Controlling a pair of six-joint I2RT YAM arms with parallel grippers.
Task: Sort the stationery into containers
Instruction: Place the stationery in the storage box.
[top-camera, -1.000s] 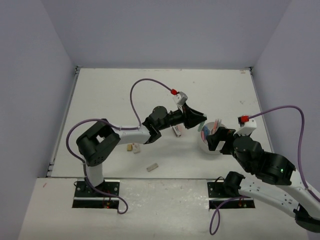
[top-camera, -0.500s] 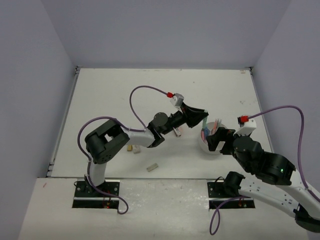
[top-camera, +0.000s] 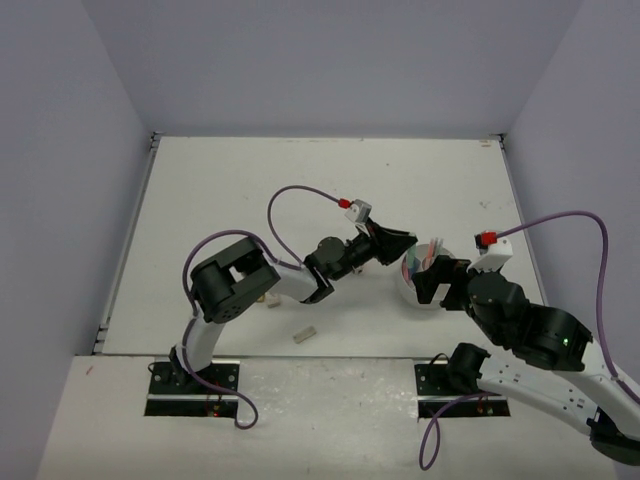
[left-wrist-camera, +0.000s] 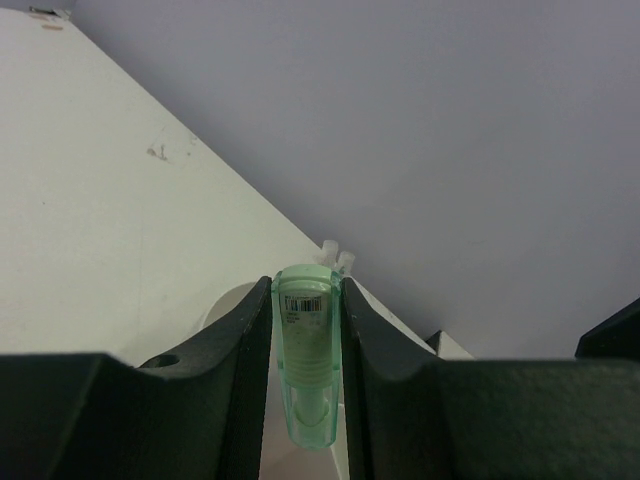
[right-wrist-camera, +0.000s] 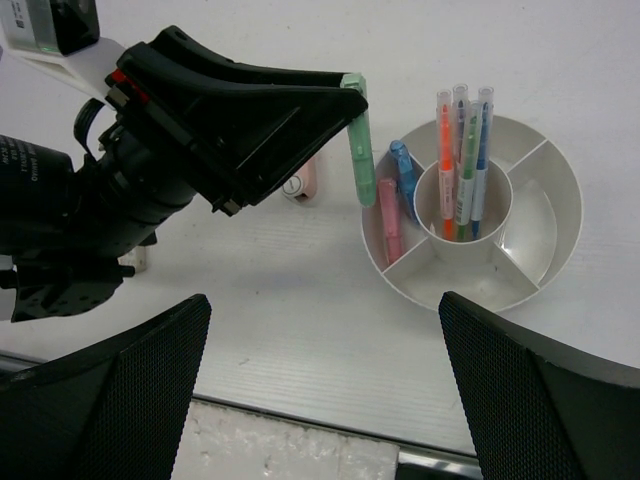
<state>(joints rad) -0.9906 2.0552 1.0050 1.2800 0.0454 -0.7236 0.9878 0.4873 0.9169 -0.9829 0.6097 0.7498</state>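
The left gripper (left-wrist-camera: 306, 325) is clamped on a pale green, see-through stationery piece (left-wrist-camera: 305, 400), finger-shaped with a rounded end and a white barcoded label near the end that sits between the black fingers (left-wrist-camera: 245, 345). In the right wrist view the green piece (right-wrist-camera: 360, 150) hangs almost upright from the gripper's tip, slightly tilted. Its lower end is over the left-hand compartment of the round white organizer (right-wrist-camera: 560, 240); whether it touches anything there cannot be told.

That compartment already holds a pink piece (right-wrist-camera: 388, 228) and a blue piece (right-wrist-camera: 404, 175), both leaning against the inner wall. The small cup at the organizer's centre holds thin pens (right-wrist-camera: 460, 150) standing upright, with orange, green and blue barrels and clear caps. The other compartments in view show bare white floor.

A pink and white piece (right-wrist-camera: 300, 185) lies on the table (right-wrist-camera: 300, 300) just left of the organizer, partly under the left gripper. Nearer the arm bases, a small grey block (top-camera: 304, 334) lies alone.

The right gripper (right-wrist-camera: 322, 330) hangs over the near side of the organizer with its fingers spread wide, holding nothing.
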